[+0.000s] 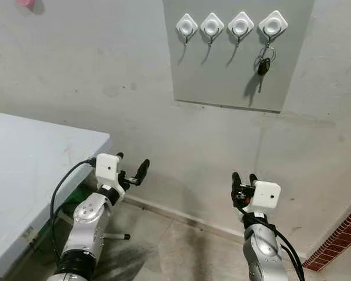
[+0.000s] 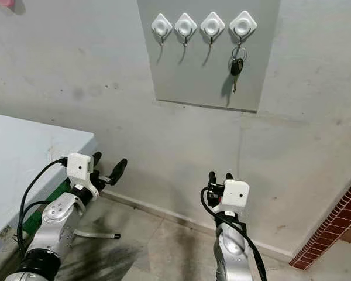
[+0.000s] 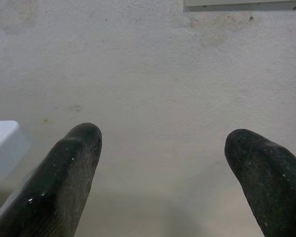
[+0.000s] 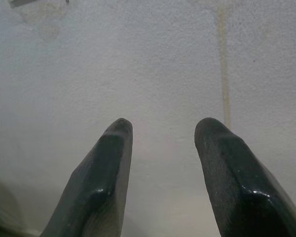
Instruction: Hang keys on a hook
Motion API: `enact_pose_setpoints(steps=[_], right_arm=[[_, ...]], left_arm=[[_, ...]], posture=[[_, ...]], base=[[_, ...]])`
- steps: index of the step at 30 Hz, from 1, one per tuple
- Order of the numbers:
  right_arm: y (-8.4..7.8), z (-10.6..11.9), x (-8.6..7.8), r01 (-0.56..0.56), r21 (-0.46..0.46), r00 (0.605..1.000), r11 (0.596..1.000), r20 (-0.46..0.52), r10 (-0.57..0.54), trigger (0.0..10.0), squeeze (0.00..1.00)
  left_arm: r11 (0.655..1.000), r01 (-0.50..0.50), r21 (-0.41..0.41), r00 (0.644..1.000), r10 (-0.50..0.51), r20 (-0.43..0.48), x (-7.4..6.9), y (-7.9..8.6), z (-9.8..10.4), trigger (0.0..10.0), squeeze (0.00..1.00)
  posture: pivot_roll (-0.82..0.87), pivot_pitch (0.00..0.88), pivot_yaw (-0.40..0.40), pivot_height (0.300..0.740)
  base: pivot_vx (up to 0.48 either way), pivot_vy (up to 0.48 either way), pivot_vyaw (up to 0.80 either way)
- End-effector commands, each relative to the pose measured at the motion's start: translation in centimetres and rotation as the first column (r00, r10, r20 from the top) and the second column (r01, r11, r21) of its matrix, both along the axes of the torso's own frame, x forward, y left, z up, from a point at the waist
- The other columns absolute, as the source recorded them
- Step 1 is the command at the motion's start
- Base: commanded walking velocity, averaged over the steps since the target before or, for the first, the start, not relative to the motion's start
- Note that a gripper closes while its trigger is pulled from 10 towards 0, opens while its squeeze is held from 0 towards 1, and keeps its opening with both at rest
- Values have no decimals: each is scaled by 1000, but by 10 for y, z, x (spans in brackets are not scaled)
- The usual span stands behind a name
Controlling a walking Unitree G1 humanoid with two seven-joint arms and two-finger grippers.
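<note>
Since the keys (image 1: 264, 65) already hang from the rightmost hook (image 1: 273, 25) on the grey board (image 1: 234, 82), the hanging step looks done; this reads as the end of the task. Both tools are low, well below the board and apart from it. Left tool (image 1: 131, 170): fingers apart, nothing between them, pointing at the bare wall (image 3: 153, 74). Right tool (image 1: 244, 178): fingers apart in the wrist view, also empty. Next move, if any, calls only for lowering or parking the arms; no regrasp seems needed unless the keys slip.

Counts: four hooks in a row, three bare, one loaded. One key bunch, with a black fob and a ring. One board. One white surface (image 1: 23, 170) at the robot's left. Two tools.
</note>
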State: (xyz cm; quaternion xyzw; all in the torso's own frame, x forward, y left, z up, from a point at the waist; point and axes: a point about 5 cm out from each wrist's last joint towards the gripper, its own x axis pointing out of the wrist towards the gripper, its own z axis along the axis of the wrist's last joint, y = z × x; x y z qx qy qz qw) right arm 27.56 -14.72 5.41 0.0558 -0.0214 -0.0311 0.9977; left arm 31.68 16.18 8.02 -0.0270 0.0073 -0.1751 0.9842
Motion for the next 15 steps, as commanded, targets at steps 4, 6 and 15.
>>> enact_pose_setpoints(steps=[4, 6, 15], right_arm=[[13, -2, 2, -33, 17, 999, 999, -2, 33, 10000, 0], [13, -2, 3, -39, 16, 999, 999, -1, 39, 10000, 0], [10, 7, 13, -93, -11, 996, 996, 12, 93, 10000, 0]], left_arm=[[1000, 1, 26, 1000, -1, 17, 2, 6, 6, 10000, 0], [1000, 0, 24, 1000, 0, 18, 2, 5, 7, 10000, 0], [996, -81, -34, 996, 82, 39, 9, 0, 9, 10000, 0]], posture=[[49, 0, 182, 740], [50, 0, 171, 740], [43, 0, 46, 740]], base=[[0, 0, 0], [0, 0, 0], [0, 0, 0]])
